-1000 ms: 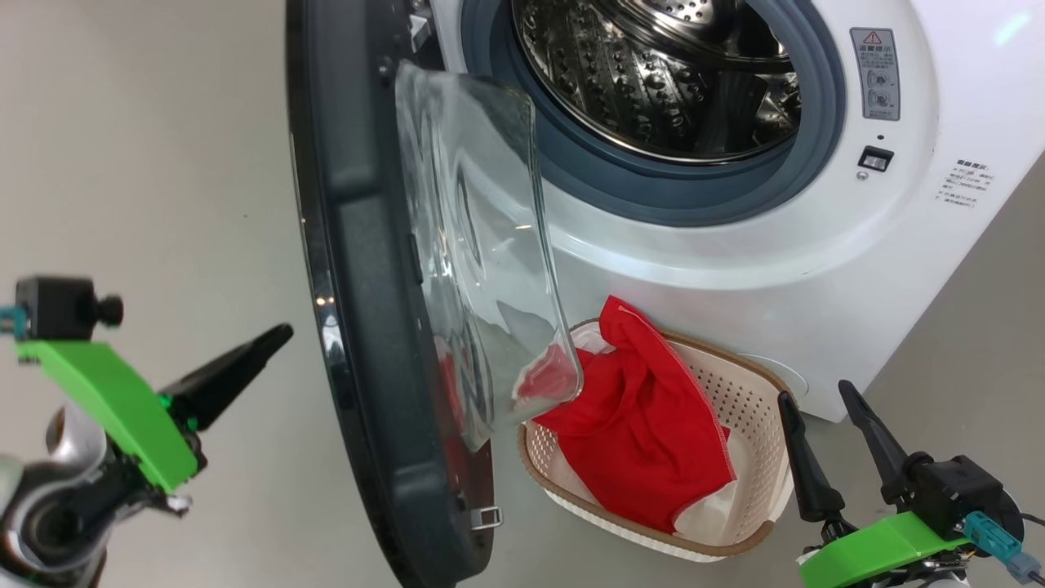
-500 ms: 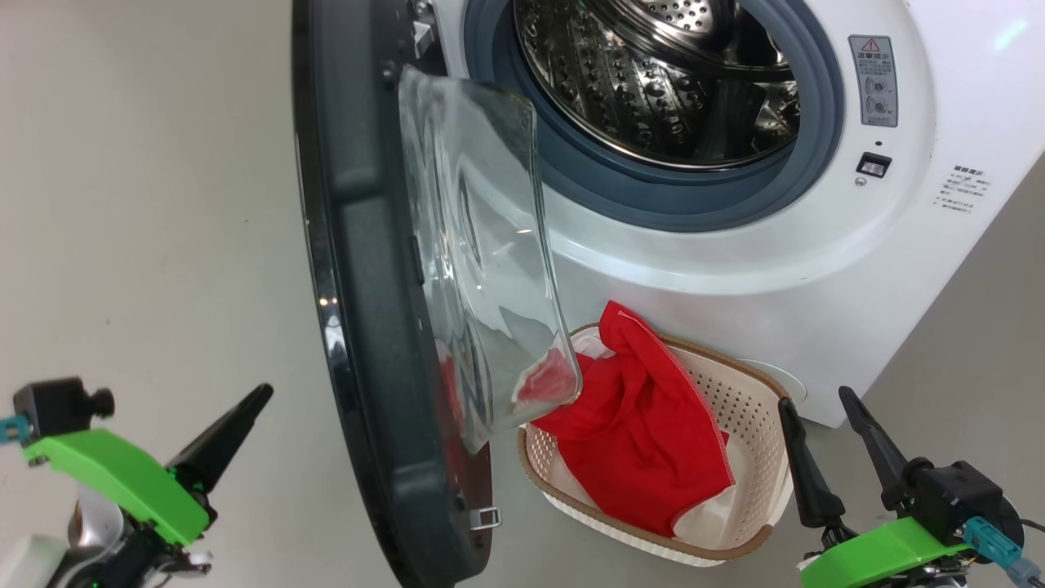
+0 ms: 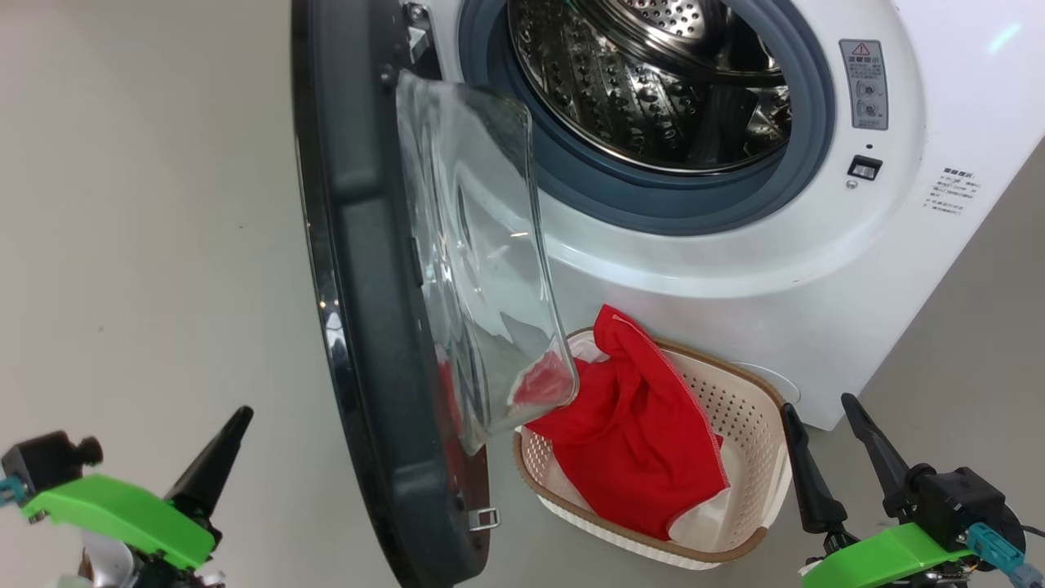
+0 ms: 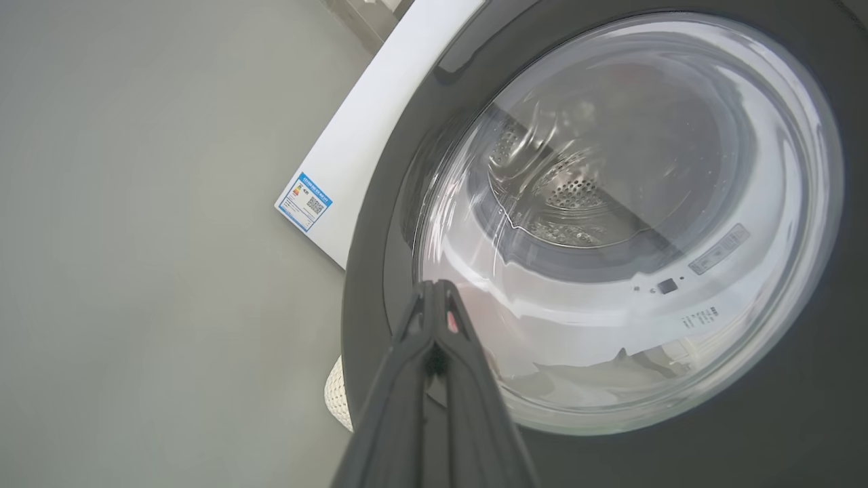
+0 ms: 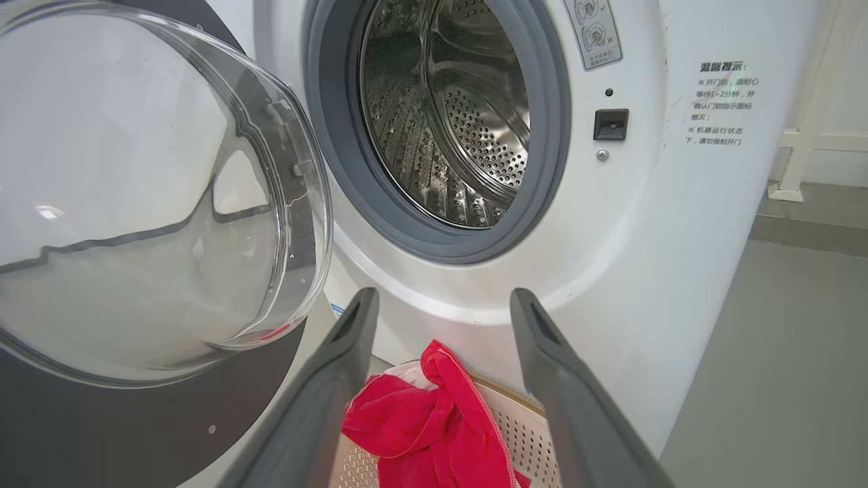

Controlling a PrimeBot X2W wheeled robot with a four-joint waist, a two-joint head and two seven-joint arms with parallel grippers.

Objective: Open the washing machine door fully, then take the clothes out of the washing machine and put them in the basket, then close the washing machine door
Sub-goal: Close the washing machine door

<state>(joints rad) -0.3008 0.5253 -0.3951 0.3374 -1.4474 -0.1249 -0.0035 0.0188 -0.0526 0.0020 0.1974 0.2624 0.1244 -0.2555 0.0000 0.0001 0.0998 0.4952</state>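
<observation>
Clothes (image 3: 637, 441) lie in the basket (image 3: 744, 402), the door (image 3: 359, 286) stands open edge-on — its outer face to the right of the left gripper (image 3: 235, 425), fingers pressed together and the nearer one — while the right gripper (image 3: 818, 406) gapes beside the basket.

Washing machine door (image 3: 359, 327) stands edge-on, its glass bowl (image 3: 482, 269) bulging toward the washing machine (image 3: 735, 278): a wall btwn L floor (image 3: 147, 204) and drum mouth (image 3: 653, 82). Mouth reachable from R of door. Basket (image 3: 739, 400) w/ heaped clothes (image 3: 637, 441) blocks floor below mouth, partly under bowl. L end effector (image 3: 242, 414), closed, on door's outer side; R end effector (image 3: 818, 402), fingers apart, just beside basket.
</observation>
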